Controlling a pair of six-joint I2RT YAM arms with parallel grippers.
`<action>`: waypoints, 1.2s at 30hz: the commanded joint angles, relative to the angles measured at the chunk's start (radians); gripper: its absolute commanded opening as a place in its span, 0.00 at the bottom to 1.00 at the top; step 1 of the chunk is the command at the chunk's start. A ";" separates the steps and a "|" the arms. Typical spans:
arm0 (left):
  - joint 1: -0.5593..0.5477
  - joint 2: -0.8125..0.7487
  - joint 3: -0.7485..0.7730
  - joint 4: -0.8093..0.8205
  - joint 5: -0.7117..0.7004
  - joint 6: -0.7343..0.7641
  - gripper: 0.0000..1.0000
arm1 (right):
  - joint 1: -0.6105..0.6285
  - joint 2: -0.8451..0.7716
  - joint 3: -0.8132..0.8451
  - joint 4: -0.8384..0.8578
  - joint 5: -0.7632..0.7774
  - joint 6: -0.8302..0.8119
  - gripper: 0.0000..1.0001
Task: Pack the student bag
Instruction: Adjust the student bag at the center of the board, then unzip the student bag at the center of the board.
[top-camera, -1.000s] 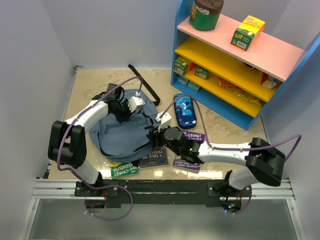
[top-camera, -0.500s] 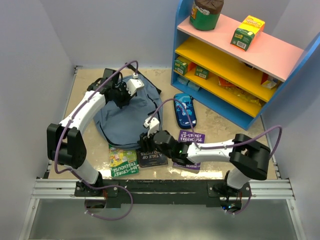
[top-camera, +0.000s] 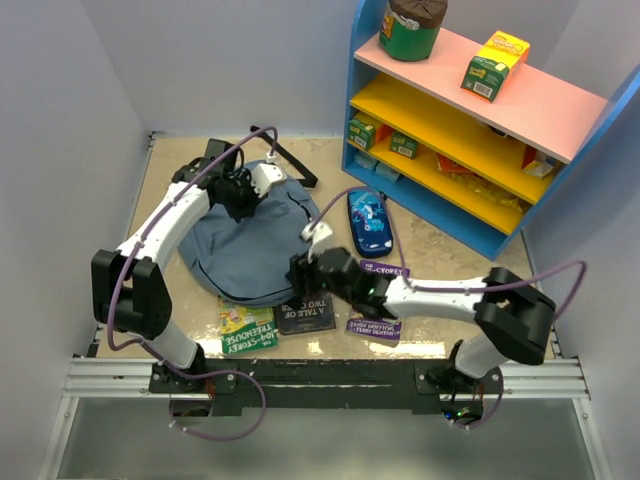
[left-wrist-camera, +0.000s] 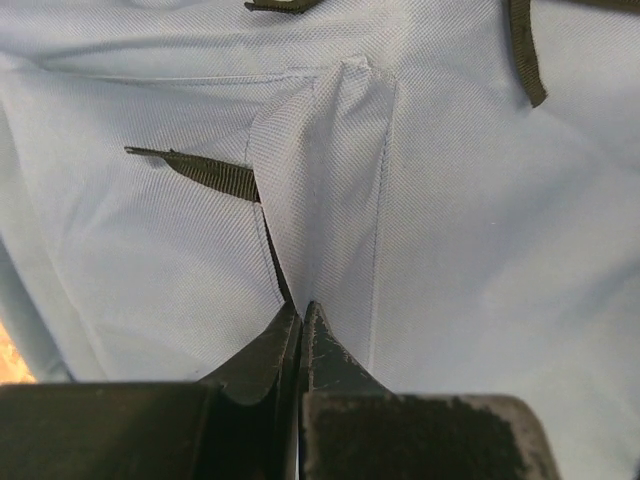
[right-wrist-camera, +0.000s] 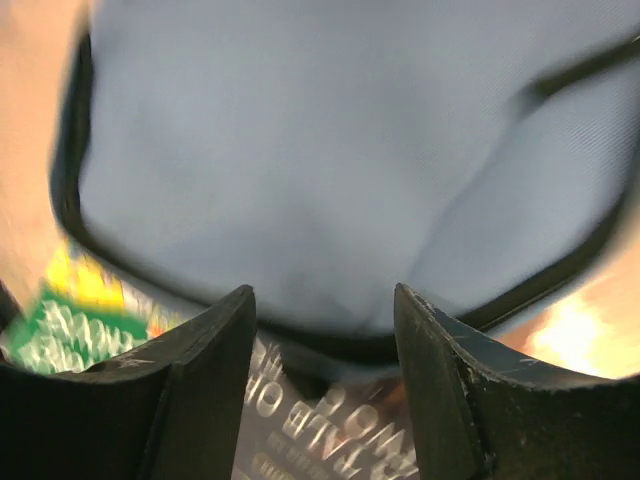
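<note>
Your left pincer (left-wrist-camera: 300, 318) is squeezing a raised fold of the backpack (left-wrist-camera: 480, 200), its jaws meeting with the cloth caught between them. A short black strap (left-wrist-camera: 200, 170) is lying just beside that fold. Judging from the overhead view, you are gripping the far upper part of the backpack there, probably to pin it or lift the top layer so the mouth can open.

Your right pincer (right-wrist-camera: 325, 300) is hanging with its jaws spread and nothing between them. It is facing the near rim of the backpack, where the black zipper edge (right-wrist-camera: 340, 345) is curving across, and it is hovering over the dark book (top-camera: 308, 315). That looks like a reach for the zipper rim or the book, though the blur is making it hard to say which.

The backpack itself is lying flat and rounded on the table (top-camera: 170, 170), left of centre. Its near edge is overlapping the dark book, with the green book (top-camera: 247, 325) peeking out alongside. A purple book (top-camera: 378, 300) is lying partly under your right arm, and the pencil case (top-camera: 365, 222) is sitting just right of the backpack, near the shelf (top-camera: 470, 130). Nothing appears to be packed yet.
</note>
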 joint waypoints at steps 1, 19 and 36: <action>0.003 -0.069 -0.033 0.031 0.007 0.049 0.00 | -0.181 -0.167 0.165 -0.094 -0.066 -0.065 0.61; 0.004 -0.073 -0.149 0.084 -0.008 0.075 0.00 | -0.311 -0.070 0.312 -0.328 -0.135 -0.483 0.56; 0.004 -0.107 -0.112 -0.016 0.030 0.138 0.00 | -0.176 0.022 0.284 -0.290 -0.207 -0.990 0.58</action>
